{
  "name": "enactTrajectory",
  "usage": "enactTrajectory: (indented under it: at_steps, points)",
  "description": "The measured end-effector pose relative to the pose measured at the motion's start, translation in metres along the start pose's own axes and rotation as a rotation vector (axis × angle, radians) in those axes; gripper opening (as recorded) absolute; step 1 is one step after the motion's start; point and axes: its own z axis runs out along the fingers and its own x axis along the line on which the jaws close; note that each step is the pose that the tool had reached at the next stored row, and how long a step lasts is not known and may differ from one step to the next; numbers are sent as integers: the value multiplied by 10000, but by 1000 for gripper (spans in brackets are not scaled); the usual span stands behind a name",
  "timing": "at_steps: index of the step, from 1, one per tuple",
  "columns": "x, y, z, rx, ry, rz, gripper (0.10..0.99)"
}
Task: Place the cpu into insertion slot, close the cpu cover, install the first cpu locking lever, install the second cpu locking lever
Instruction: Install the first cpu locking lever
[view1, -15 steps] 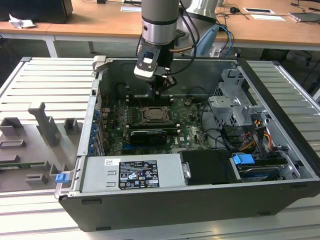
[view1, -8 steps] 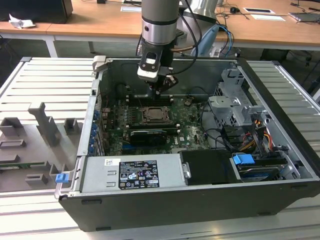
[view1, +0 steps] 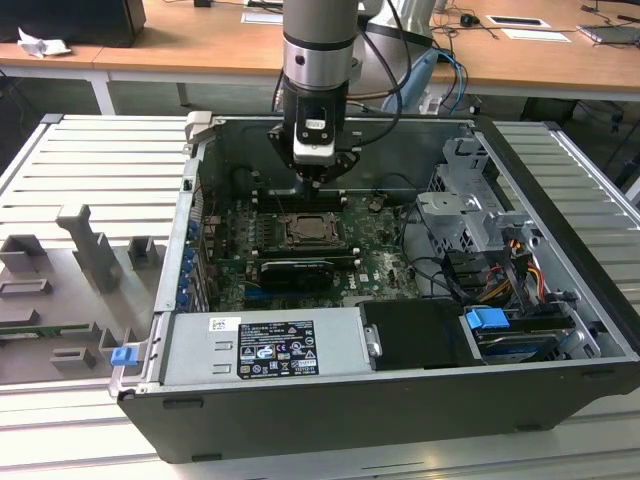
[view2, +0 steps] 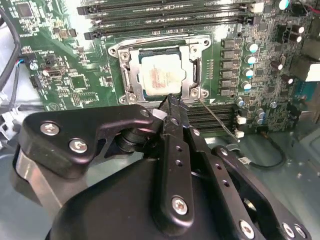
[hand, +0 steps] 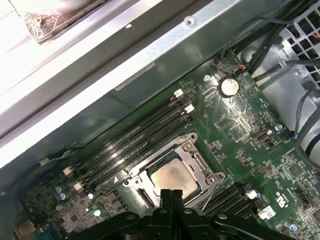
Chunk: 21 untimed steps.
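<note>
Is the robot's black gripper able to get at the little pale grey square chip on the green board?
Probably yes. The black gripper hangs close above the pale grey square chip with nothing between them. The silvery metal frame rims the chip's edges, so only its top looks reachable.

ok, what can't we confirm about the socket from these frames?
1. First wrist view: the claw covers the edge of the cpu and cpu cover nearest it.
2. Second wrist view: the claw tip hides the middle of the near edge of the cpu cover, so latching there is unseen.
3. Exterior view: the insertion slot is too small to judge what is latched.
</note>
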Motion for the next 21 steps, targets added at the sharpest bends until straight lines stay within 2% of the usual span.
enactTrajectory:
  at_steps: [2,8,15,17,21]
  points:
    - [0,0,0,5,25,-707,106]
    - [0,0,0,14,67,-1949,106]
    - [0,0,2,25,132,-3818,106]
    - [0,0,2,27,146,-4209,106]
    - [0,0,3,36,198,-5702,106]
